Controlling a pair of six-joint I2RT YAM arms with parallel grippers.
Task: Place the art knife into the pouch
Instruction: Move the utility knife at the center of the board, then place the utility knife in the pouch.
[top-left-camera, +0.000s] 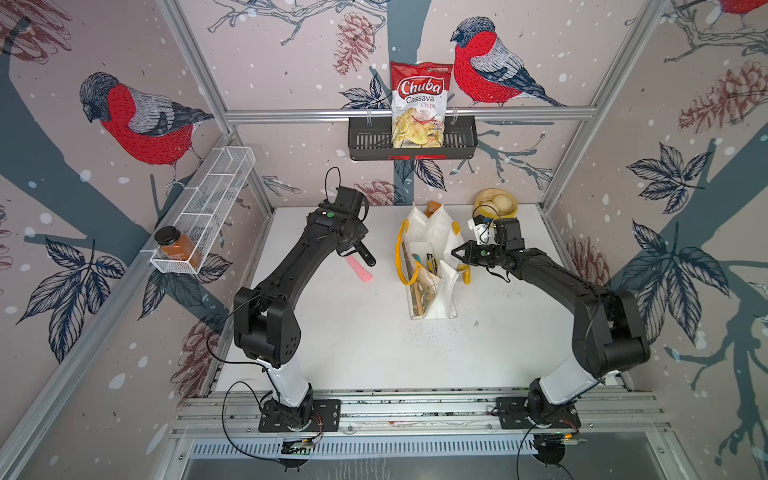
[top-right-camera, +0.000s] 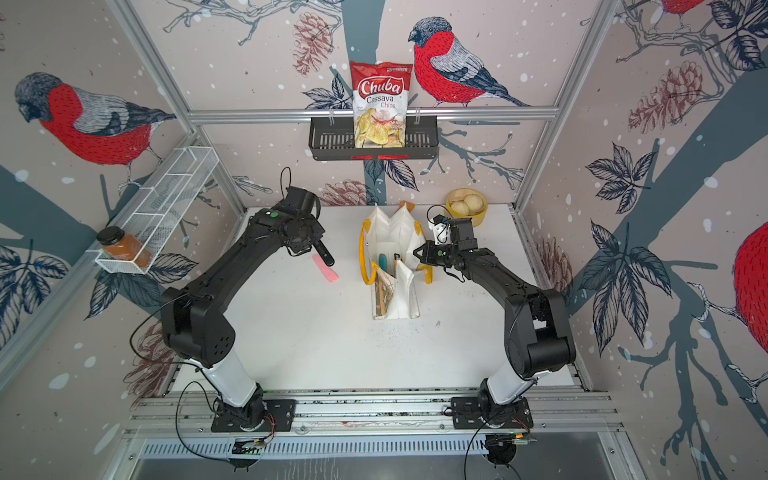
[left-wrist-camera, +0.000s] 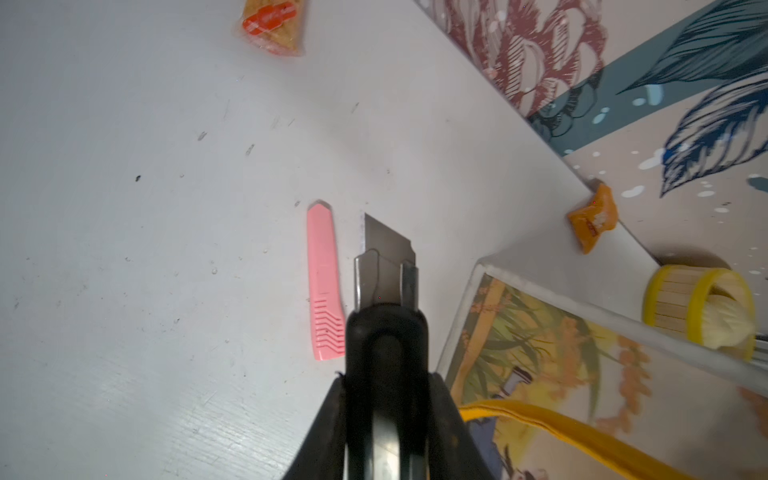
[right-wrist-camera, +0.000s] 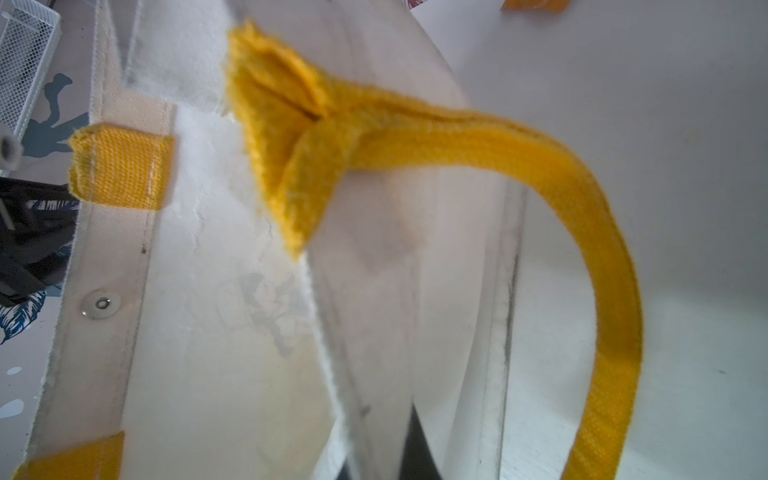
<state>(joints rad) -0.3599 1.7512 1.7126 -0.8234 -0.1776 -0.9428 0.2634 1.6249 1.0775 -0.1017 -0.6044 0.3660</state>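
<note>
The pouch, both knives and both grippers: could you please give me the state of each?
pouch: upright, mouth open
black art knife: blade extended, held off the table
pink knife: flat on table
left gripper: shut on black art knife
right gripper: shut on pouch's rim

pouch: I see matt white cloth, woven yellow handles
black knife: bare metal blade
pink knife: smooth plastic
</note>
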